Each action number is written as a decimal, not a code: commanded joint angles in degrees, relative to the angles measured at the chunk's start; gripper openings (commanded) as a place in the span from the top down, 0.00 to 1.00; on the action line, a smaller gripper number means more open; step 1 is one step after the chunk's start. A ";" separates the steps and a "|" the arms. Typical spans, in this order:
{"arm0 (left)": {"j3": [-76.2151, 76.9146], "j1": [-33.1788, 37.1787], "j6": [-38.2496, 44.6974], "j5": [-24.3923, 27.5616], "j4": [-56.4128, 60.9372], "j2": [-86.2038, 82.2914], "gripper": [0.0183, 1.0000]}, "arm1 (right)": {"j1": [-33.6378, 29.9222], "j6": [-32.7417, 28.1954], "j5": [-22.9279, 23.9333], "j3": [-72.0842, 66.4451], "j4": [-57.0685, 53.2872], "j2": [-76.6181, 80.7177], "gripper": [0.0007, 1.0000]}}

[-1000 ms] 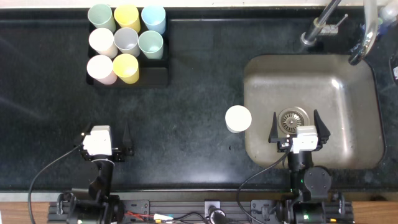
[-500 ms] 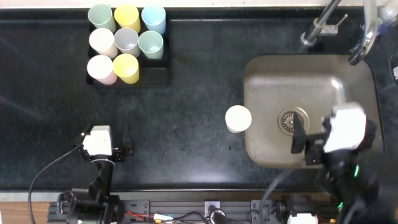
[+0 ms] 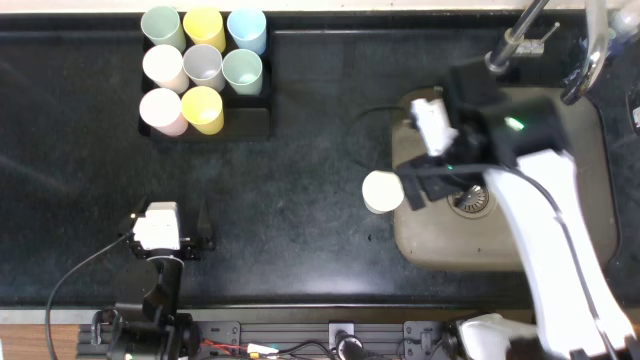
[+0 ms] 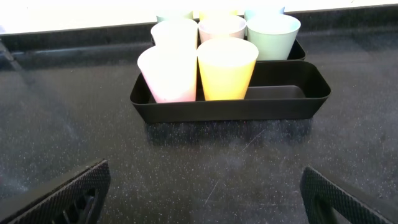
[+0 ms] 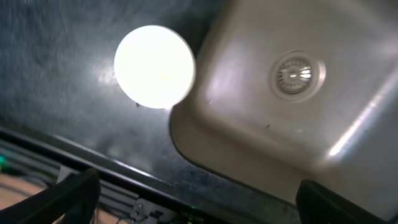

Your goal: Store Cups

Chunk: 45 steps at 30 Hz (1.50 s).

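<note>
The white cup stands alone on the dark countertop, just beside the steel sink at the sink's 9 o'clock rim; from above it reads as a plain white disc, so I cannot tell whether its mouth is up or down. The right gripper hangs lifted above that rim, fingers spread wide and holding nothing. Its wrist view looks down on the cup, the sink's rounded corner and the drain. At the worktop's 11 o'clock sits the black tray, holding eight upright cups. Among them are a pink cup and a yellow cup in the nearest row, with a mint cup behind them. The tray's 4 o'clock corner is bare. The left gripper is at the worktop's 7 o'clock, well apart from the tray, which lies at its 12 o'clock. Its fingers are also wide apart and grip nothing. The faucet stands at the sink's 12 o'clock.
</note>
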 commanded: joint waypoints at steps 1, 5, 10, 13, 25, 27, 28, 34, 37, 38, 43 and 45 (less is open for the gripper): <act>-0.20 0.37 1.07 0.55 0.07 -0.46 0.00 | 0.24 -2.08 -0.85 1.44 0.72 5.88 0.00; -0.20 0.37 1.07 0.55 0.07 -0.46 0.00 | 0.26 -4.85 -0.83 1.44 1.77 11.21 0.00; -0.20 0.37 1.09 0.55 0.07 -0.46 0.00 | 0.24 -6.54 -0.83 1.44 4.72 14.62 0.00; -0.20 0.37 1.09 0.55 0.09 -0.46 0.00 | 0.02 -6.54 -0.83 1.44 6.19 16.22 0.00; -0.20 0.37 1.09 0.55 0.09 -0.46 0.00 | -0.11 -8.35 -0.66 -0.48 7.89 21.64 0.00; -0.20 0.37 1.07 0.55 0.07 -0.46 0.00 | -0.13 -8.87 -0.66 -1.33 8.15 21.66 0.00; -0.20 0.37 1.07 0.55 0.07 -0.46 0.00 | -0.15 -9.16 -0.63 -1.75 8.33 21.66 0.00; -0.20 0.37 1.09 0.55 0.07 -0.46 0.00 | -0.52 -10.54 -0.24 -4.72 11.93 21.66 0.07; -0.20 0.37 1.09 0.55 0.07 -0.46 0.00 | -0.66 -10.82 -0.24 -5.42 13.05 21.66 0.08; -0.20 0.37 1.09 0.55 0.07 -0.46 0.00 | -0.66 -10.80 -0.24 -5.42 13.07 21.66 0.14; -0.20 0.37 1.09 0.55 0.07 -0.46 0.00 | -0.46 -10.34 -0.28 -5.16 12.74 21.64 0.96; -0.20 0.37 1.09 0.55 0.09 -0.46 0.00 | -0.20 -9.55 -1.22 -3.69 11.65 21.62 0.96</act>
